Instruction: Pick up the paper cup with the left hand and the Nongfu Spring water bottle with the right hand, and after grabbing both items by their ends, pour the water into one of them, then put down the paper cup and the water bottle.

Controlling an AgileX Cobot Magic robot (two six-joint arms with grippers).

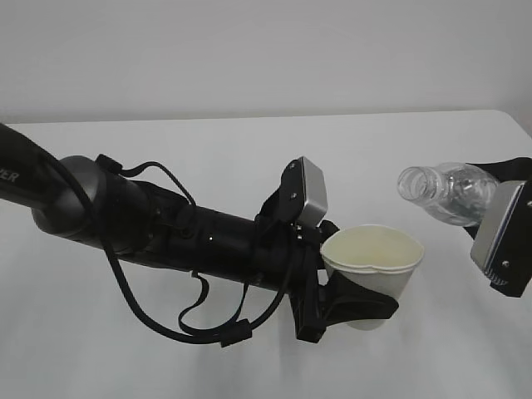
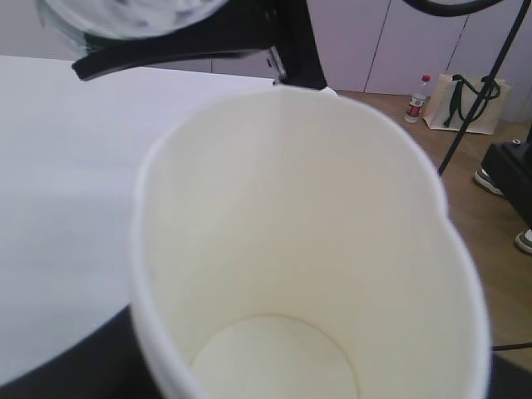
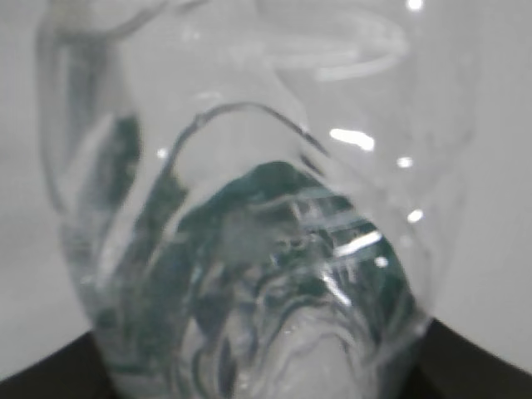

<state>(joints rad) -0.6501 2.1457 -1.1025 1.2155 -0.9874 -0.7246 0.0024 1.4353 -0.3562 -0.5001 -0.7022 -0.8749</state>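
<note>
- the left hand (image 1: 353, 301) is seen with its jaws pinching the paper cup (image 1: 372, 264) low on its wall, held above the table (image 1: 249, 150); the cup should be kept upright and steady.
- the nongfu spring water bottle (image 1: 440, 191), clamped in the right hand's jaws, is tilted with its mouth toward the cup but beside it; the mouth should be brought over the rim before tipping further.

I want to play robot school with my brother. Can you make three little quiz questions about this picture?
1. True or false: the paper cup stands on the table.
2. Which way does the open mouth of the water bottle point in the outside view? A) toward the cup B) away from the cup C) straight down
3. Fill in: the cup is held by the ____ gripper.

Key:
1. False. It is held up in the air, rim squeezed a little out of round.
2. A. The bottle is tilted, held by the right gripper, with no stream showing.
3. Left.
</note>
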